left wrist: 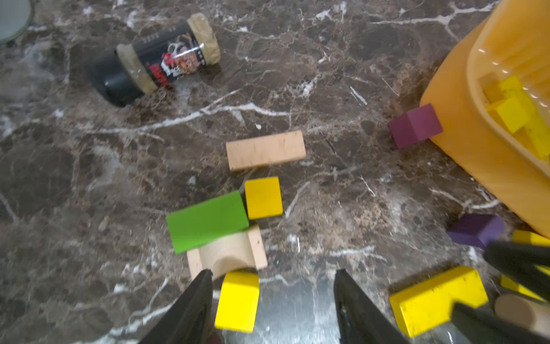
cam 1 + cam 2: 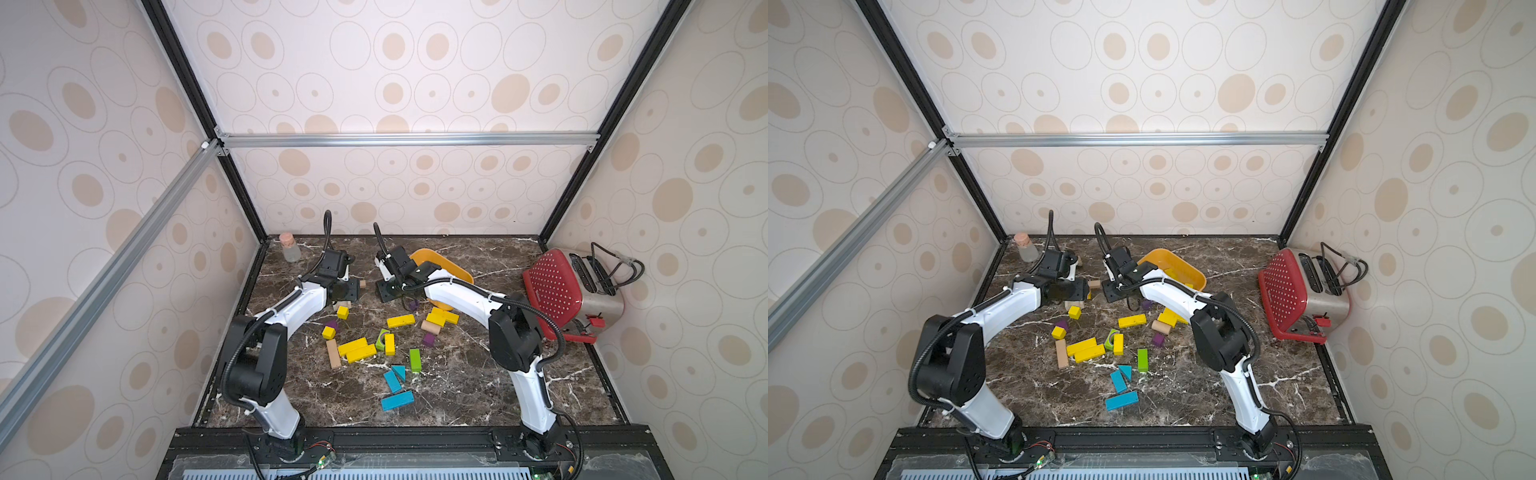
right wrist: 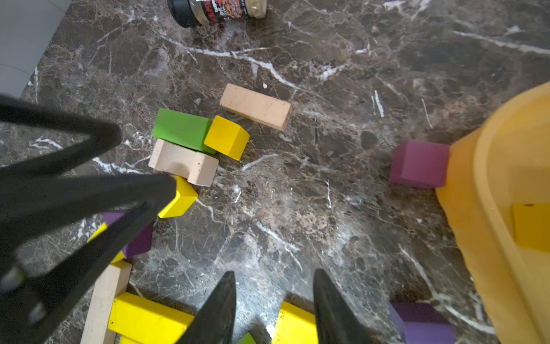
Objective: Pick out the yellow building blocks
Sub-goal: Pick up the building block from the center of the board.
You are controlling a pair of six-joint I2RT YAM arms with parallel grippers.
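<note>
Several yellow building blocks [image 2: 357, 350] lie scattered mid-table among other colours in both top views, and more rest inside the orange-yellow tub [image 1: 515, 113]. My left gripper [image 1: 273, 274] is open above a yellow cube [image 1: 238, 302]; the cube lies on the table below, touching neither finger. In the right wrist view those fingers [image 3: 134, 190] hide part of the same cube [image 3: 181, 198]. My right gripper [image 3: 275, 275] is open above a yellow bar [image 3: 294, 324], which is beside one finger, and apart from the other.
The tub [image 2: 451, 266] stands at the back, with a magenta cube [image 1: 416, 125] against its wall. A spice jar [image 1: 154, 62] lies on its side. A corked bottle [image 2: 289, 247] is back left and a red toaster [image 2: 573, 291] right. Green, beige and blue blocks [image 2: 397, 386] lie around.
</note>
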